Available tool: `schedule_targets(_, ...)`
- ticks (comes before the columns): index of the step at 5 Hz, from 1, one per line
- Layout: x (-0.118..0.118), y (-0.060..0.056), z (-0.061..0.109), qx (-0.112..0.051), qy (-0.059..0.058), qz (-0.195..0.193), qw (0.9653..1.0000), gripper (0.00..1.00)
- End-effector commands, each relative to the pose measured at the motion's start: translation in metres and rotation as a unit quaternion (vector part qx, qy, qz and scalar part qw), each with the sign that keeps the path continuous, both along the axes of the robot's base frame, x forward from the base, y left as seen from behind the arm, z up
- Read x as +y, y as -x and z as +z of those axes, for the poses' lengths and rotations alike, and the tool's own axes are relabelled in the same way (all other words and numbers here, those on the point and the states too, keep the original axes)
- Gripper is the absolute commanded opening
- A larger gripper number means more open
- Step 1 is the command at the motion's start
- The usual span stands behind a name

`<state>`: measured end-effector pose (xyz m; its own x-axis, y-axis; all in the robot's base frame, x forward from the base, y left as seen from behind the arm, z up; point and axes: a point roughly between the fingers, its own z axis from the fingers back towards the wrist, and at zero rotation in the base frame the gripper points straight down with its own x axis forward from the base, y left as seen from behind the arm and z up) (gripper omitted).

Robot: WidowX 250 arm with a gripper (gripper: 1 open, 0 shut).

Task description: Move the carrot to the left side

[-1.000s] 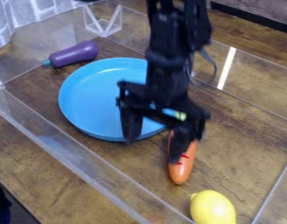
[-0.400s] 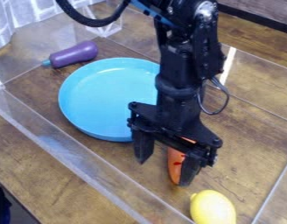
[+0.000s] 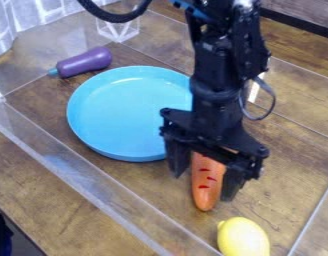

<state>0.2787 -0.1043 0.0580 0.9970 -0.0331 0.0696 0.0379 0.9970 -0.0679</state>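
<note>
The orange carrot (image 3: 207,184) lies on the wooden table just right of the blue plate (image 3: 113,110), its green top hidden under the arm. My gripper (image 3: 211,170) points straight down over it and is open, with one black finger (image 3: 178,161) to the carrot's left and the other to its right. The fingers straddle the carrot's upper half; I cannot tell whether they touch it.
A yellow lemon (image 3: 243,239) sits near the front edge, close below the carrot. A purple eggplant (image 3: 84,62) lies at the back left beyond the plate. Clear plastic walls (image 3: 73,170) border the work area on the left and front.
The arm has shifted right and toward the front, so the open fingers now stand on either side of the carrot. The carrot, lemon and plate have not moved.
</note>
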Motion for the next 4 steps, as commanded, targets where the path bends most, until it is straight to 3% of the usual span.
schedule_targets(1,-0.004,-0.012,0.009,-0.027,0.009,-0.004,0.9996,1.00)
schedule_targets(3,-0.008,0.014,0.015,-0.033,0.015,-0.057,0.9977,1.00)
schedule_targets(4,-0.016,0.011,0.003,-0.028,0.012,-0.020,0.9993,1.00)
